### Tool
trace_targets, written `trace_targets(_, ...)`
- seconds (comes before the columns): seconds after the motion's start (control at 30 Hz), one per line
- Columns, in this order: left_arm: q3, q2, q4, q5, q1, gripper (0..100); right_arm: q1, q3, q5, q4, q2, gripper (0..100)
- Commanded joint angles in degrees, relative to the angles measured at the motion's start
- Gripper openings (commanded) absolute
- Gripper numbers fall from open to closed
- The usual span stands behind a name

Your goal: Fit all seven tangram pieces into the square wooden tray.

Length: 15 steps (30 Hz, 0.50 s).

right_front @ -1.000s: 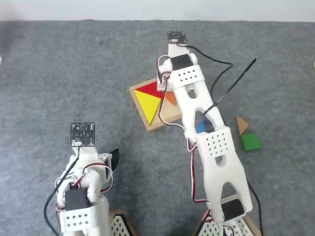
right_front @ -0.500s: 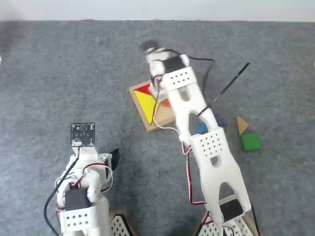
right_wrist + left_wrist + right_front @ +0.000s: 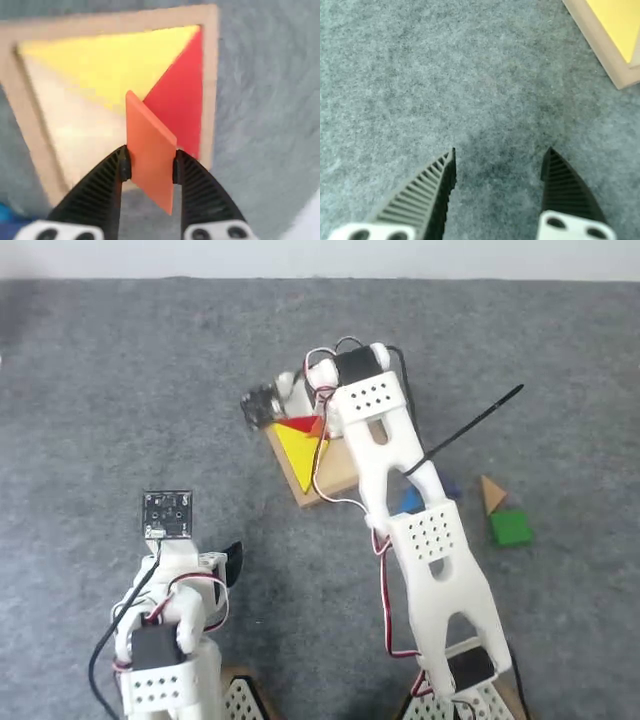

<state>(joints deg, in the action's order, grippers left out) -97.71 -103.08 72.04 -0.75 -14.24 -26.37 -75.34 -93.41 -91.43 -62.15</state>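
The square wooden tray [image 3: 322,487] lies at mid-table with a yellow triangle [image 3: 298,450] and a red triangle [image 3: 300,424] fitted in it. My right gripper [image 3: 314,426] hangs over the tray's far side, shut on an orange piece [image 3: 150,160] that stands tilted above the seam between the yellow triangle [image 3: 110,60] and the red triangle [image 3: 182,105]. Part of the tray floor [image 3: 80,135] is bare. My left gripper [image 3: 497,160] is open above bare carpet, near the tray corner [image 3: 605,50]; in the high view it sits at the lower left [image 3: 232,562].
To the right of the right arm lie a green square [image 3: 509,528], a tan triangle [image 3: 491,492] and a purple piece [image 3: 452,487], and under the arm a blue piece, the last two partly hidden by the arm. A black cable [image 3: 470,425] sticks out from the arm.
The right arm's wrist has swung left and drawn back from beyond the tray's far corner to over the tray, with the orange piece held throughout. The left arm has stayed still.
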Motion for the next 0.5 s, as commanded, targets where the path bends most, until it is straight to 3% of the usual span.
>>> trace_targets(0.0, 1.3, -1.2, 0.3, 0.4, 0.0, 27, 1.0, -3.0, -5.5, 1.2, 0.6, 0.9)
trace_targets(0.2, 1.3, -1.2, 0.3, 0.4, 0.0, 27, 1.3, -3.0, -5.8, 0.8, -0.8, 0.9)
trace_targets(0.47, 1.3, -1.2, 0.3, 0.4, 0.0, 27, 2.0, -3.0, -15.8, -7.6, -0.9, 0.9)
